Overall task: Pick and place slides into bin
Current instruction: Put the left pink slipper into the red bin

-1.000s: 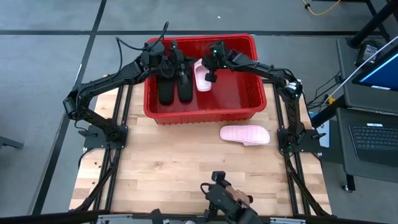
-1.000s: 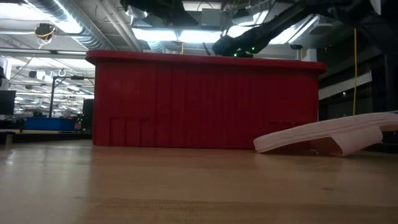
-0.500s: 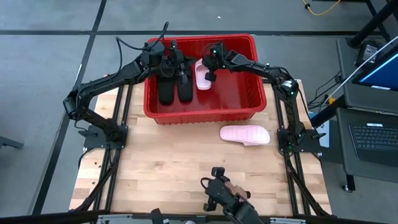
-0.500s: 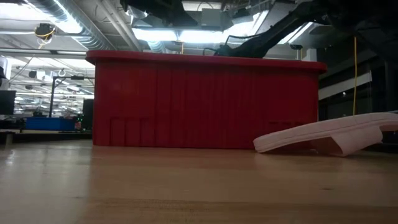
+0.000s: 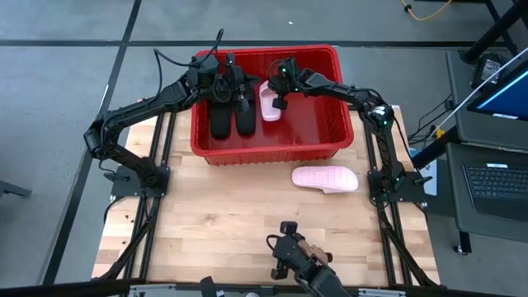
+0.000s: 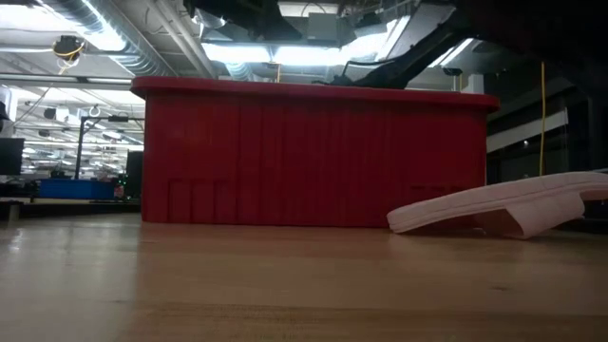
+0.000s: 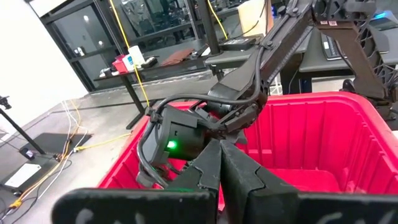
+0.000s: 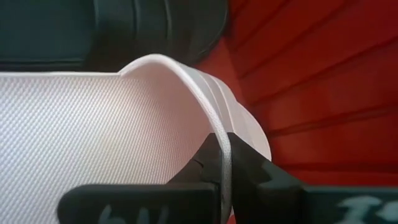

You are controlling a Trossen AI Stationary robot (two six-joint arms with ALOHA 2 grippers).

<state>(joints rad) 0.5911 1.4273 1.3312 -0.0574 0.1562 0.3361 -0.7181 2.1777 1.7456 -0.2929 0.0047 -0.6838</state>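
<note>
- Red bin at the far half of the wooden desk, seen in the low view as a ribbed red wall.
- Two black slides side by side inside the bin, toward its left part.
- One pink slide inside the bin, just right of the black pair, pinched at the raised rim of its end by the right tool; in the right wrist view, fingers pressed on either side of the thin pale rim.
- Second pink slide flat on the desk, just in front of the bin's near wall, toward the right.
- Left tool over the black slides in the bin, fingers pressed together with nothing between them.
</note>
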